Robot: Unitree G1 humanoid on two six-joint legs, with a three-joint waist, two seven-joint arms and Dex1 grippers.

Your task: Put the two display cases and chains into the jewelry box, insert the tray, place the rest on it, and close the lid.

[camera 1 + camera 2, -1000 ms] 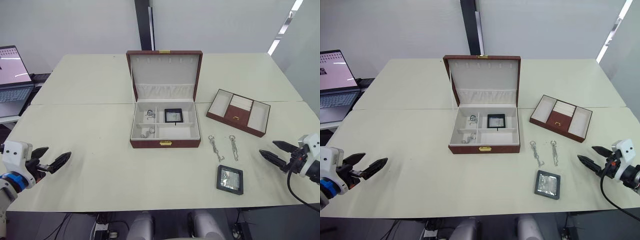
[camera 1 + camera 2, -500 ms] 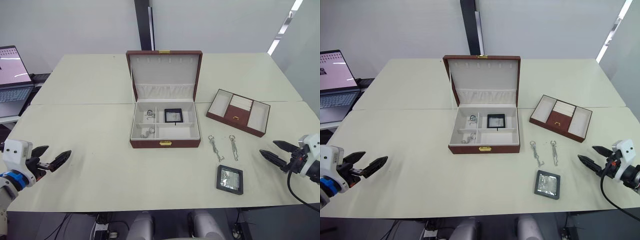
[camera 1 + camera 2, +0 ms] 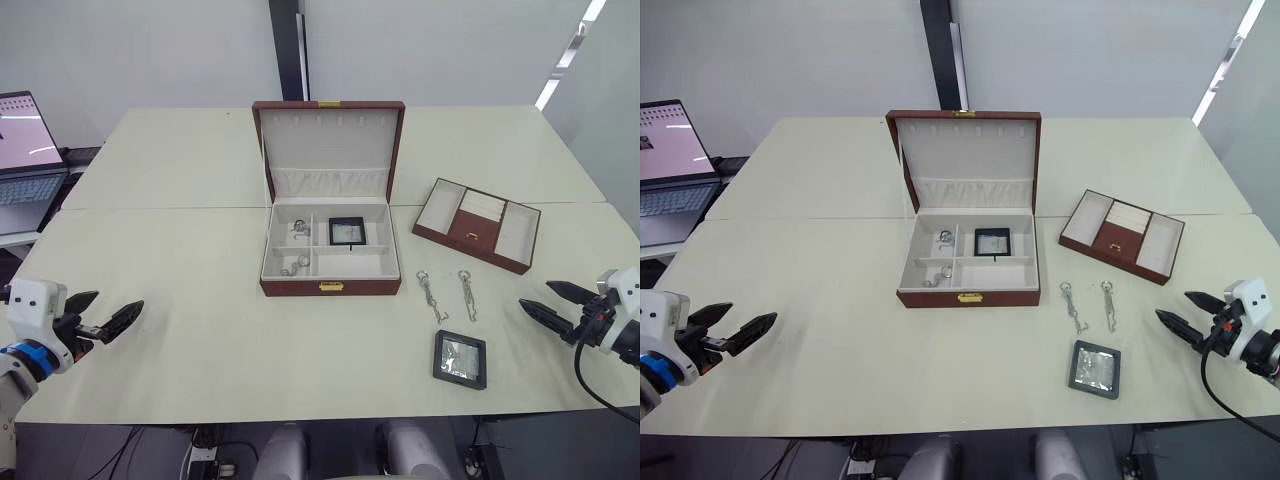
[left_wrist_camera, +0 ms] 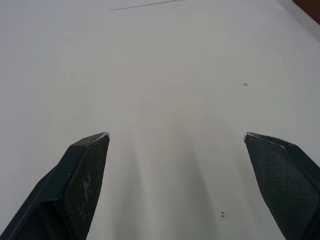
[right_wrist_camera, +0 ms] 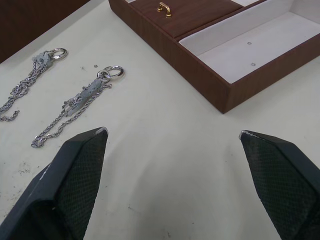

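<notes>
The jewelry box (image 3: pixel 330 287) stands open mid-table, its lid (image 3: pixel 328 150) upright behind it. One display case (image 3: pixel 347 231) lies in the box's right rear compartment, and chains (image 3: pixel 297 232) lie in its left compartments. To the right of the box, two chains (image 3: pixel 431 295) (image 3: pixel 466 294) lie on the table, with the other display case (image 3: pixel 460 359) nearer the front edge. The tray (image 3: pixel 477 224) sits to the box's right. My left gripper (image 3: pixel 118 300) hovers open and empty at the front left. My right gripper (image 3: pixel 534 294) is open and empty, right of the chains (image 5: pixel 75 102) and near the tray (image 5: pixel 200 55).
A laptop (image 3: pixel 25 150) sits on a side surface at the far left. The cream table (image 3: pixel 180 260) has a seam across its middle and wide bare stretches to the left of the box and behind it.
</notes>
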